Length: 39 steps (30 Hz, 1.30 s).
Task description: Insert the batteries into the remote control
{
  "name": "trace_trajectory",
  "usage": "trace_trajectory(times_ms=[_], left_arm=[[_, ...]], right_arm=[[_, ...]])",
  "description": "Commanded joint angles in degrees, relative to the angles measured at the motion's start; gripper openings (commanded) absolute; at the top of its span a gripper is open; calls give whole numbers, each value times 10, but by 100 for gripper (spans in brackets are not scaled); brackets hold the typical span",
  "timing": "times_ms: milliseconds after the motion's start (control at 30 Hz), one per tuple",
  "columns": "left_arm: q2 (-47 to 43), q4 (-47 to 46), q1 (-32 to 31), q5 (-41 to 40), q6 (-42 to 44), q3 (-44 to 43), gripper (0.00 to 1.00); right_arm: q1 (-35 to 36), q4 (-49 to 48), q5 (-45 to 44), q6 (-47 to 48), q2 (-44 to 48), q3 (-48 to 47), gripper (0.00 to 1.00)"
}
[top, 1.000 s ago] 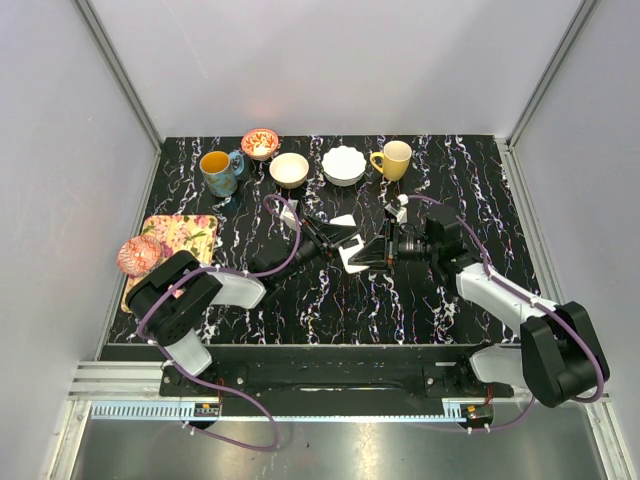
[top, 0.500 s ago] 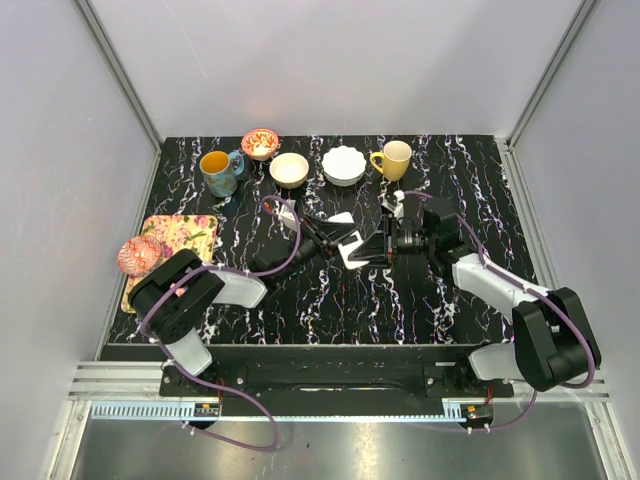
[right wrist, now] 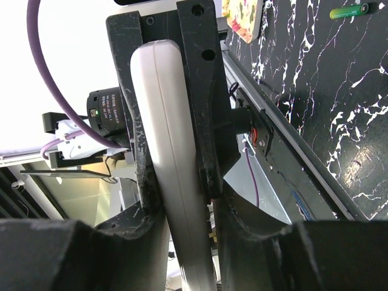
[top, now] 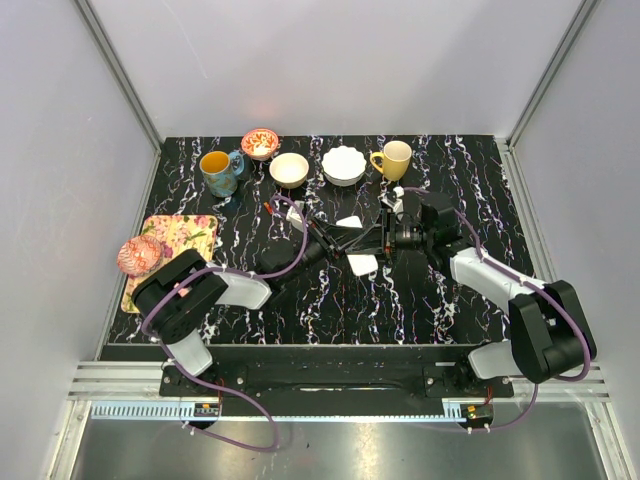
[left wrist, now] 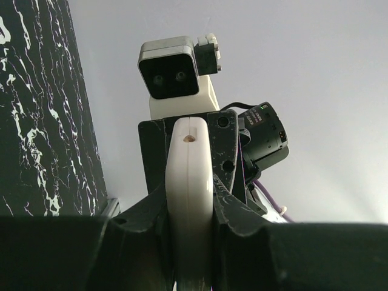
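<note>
Remote control [left wrist: 189,200] is held above the middle of the black marble table [top: 330,300], pinched from both long sides. My two arms reach inward until the left gripper [top: 358,238] and right gripper [top: 387,240] almost meet. Each has its jaws closed flat against the remote's broad faces, so neither has a finger free. The remote's long axis runs front to back, crosswise between the two grippers. Both wrist views show it edge-on: a narrow white rim with a seam down it and a small hole at one end. I cannot tell which way the red face or the battery bay points. One green battery [right wrist: 348,11] lies on the table well apart, out toward the floral tray [right wrist: 242,18]. I judge the left arm nearer to it, so that arm should let go to fetch it. A small white piece [top: 362,264] shows just beside the grippers; it is an end of the remote.
</note>
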<state>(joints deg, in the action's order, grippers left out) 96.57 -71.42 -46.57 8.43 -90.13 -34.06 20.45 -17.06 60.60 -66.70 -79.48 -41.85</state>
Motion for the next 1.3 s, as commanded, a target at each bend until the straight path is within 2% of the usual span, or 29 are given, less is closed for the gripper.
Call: trace_trajectory(times_ms=[0, 133, 267, 467, 600, 767, 1267], left_arm=[[-12, -222, -78, 198, 28, -8, 0], [-5, -239, -71, 186, 19, -3, 0], [-4, -239, -61, 179, 18, 1, 0], [11, -239, -47, 177, 14, -2, 0], [17, -239, -47, 182, 14, -13, 0], [8, -239, -41, 182, 11, -7, 0], [-15, -240, -2, 189, 0, 13, 0]], right_arm=[[-11, -65, -161, -12, -16, -59, 39], [-10, -61, -145, -10, -12, -60, 43], [-11, -51, -115, 0, -5, -58, 52], [-10, -5, -91, 30, 26, -63, 72], [-11, 35, -98, 60, 42, -75, 79], [-11, 80, -85, 103, 51, -87, 95], [-20, 195, -74, 183, 143, -46, 98]])
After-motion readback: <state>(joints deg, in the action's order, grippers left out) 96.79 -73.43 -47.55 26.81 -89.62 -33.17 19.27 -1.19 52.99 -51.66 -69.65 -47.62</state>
